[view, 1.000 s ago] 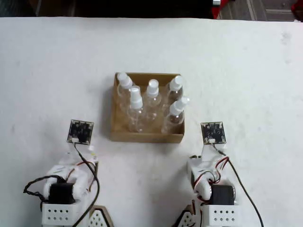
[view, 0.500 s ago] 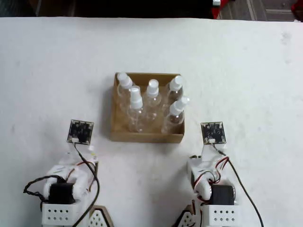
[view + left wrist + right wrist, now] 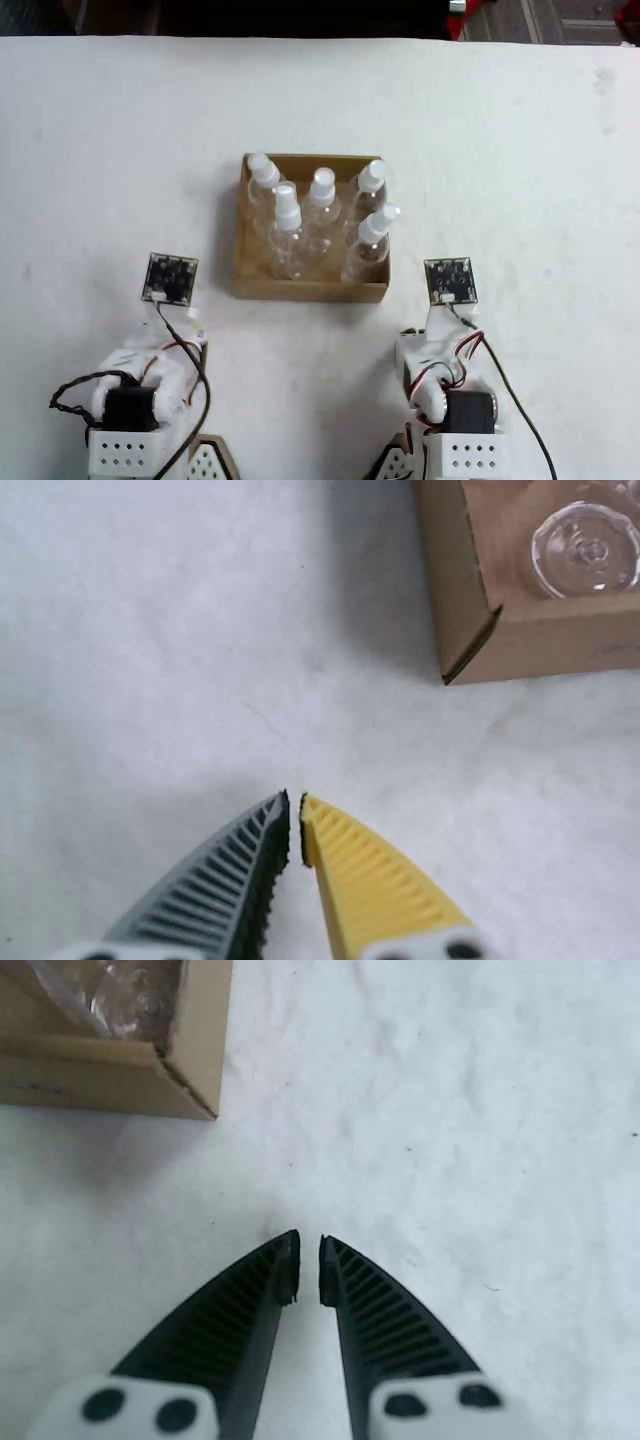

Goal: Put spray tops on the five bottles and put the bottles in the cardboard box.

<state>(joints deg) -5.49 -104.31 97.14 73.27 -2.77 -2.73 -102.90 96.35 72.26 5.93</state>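
Note:
The cardboard box [image 3: 255, 284] sits mid-table holding several clear bottles [image 3: 288, 240], each with a white spray top [image 3: 286, 205]. Both arms are folded back at the near edge, on either side of the box. My left gripper [image 3: 295, 815] is shut over bare table with nothing in it, a box corner [image 3: 470, 630] and one bottle's base [image 3: 587, 548] ahead of it. My right gripper [image 3: 306, 1260] is also shut and holds nothing, with the box's other near corner [image 3: 195, 1070] in front.
White cloth [image 3: 500, 150] covers the table all round the box. The left arm's base [image 3: 130, 410] and the right arm's base [image 3: 450, 410] stand at the near edge. Dark floor lies beyond the far edge.

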